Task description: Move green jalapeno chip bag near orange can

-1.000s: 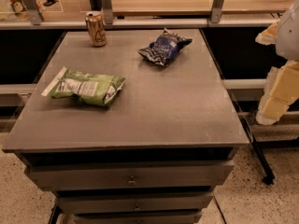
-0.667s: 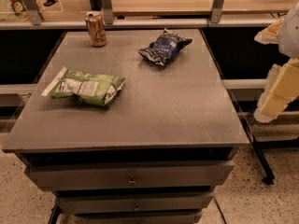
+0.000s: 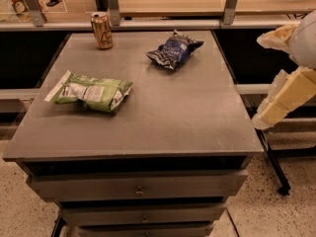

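Camera view: the gripper (image 3: 285,95) hangs beyond the table's (image 3: 173,112) right edge, holding nothing; whether it is spread or closed cannot be told. The dark blue chip bag (image 3: 174,50) lies toward the back. The green jalapeno chip bag (image 3: 91,91) lies flat at left, well apart from the orange can (image 3: 102,31), which stands upright at the back-left.

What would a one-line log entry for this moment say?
claw: right of table, off its top | green jalapeno chip bag: front-left, lying flat | orange can: back-left, upright | move: not yet done

Cream, blocky pincer (image 3: 279,93) at right edge; rounded pale-grey arm shell (image 3: 307,41) above.
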